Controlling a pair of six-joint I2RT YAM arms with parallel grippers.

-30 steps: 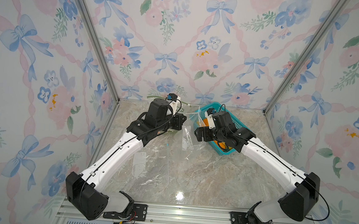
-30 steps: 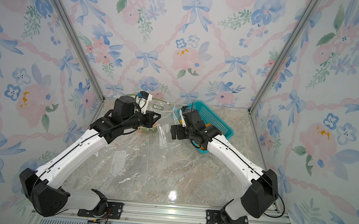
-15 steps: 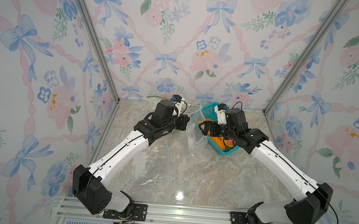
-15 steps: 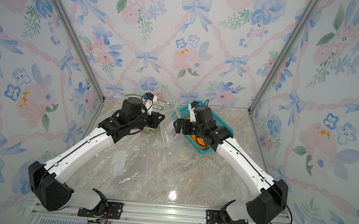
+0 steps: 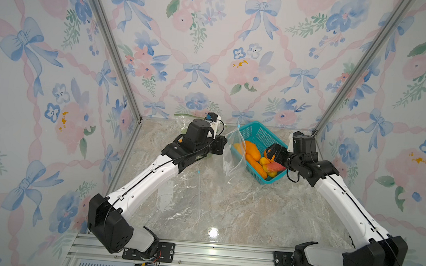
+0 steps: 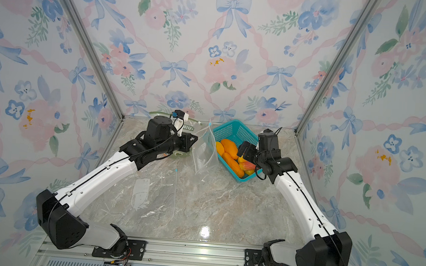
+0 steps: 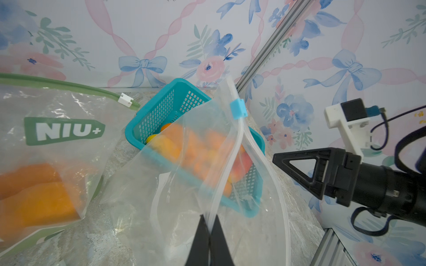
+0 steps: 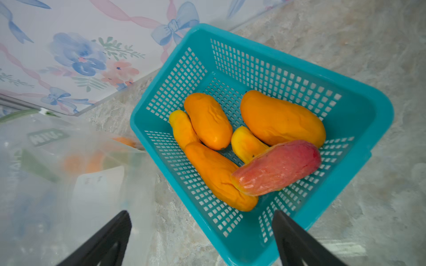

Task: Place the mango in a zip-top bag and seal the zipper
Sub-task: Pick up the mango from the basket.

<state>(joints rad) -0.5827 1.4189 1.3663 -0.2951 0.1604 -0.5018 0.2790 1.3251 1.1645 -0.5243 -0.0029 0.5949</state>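
At the back of the desk (image 5: 239,211), the left tool (image 7: 208,221) stays pinched shut on one lip of the clear zip-top bag (image 7: 175,188). The bag hangs open just beside the teal basket (image 5: 261,137), with its blue slider (image 7: 237,108) at the upper end of the zipper. Both top views show the bag (image 6: 205,151) between the two arms. It is now a little closer to the basket (image 6: 232,132) than a second ago, when the left tool (image 5: 222,150) held it further toward the left.

The bigger change is on the right. A second ago the right tool was at the bag's mouth, on the basket's left side, and its arm hid most of the fruit. Now the right tool (image 5: 274,152) has swung across to the basket's right side and hovers above it. Its fingers are spread wide, with nothing between them. From the right wrist, the right tool (image 8: 200,214) looks down into the basket (image 8: 253,69).

No mango has left the basket. A red mango (image 8: 276,168) lies on top of the orange mangoes (image 8: 207,119), nearest the open fingers.

A second bag (image 7: 57,138) with a green label and orange fruit inside lies at the back left. A third bag (image 5: 173,195) lies flat nearer the front.
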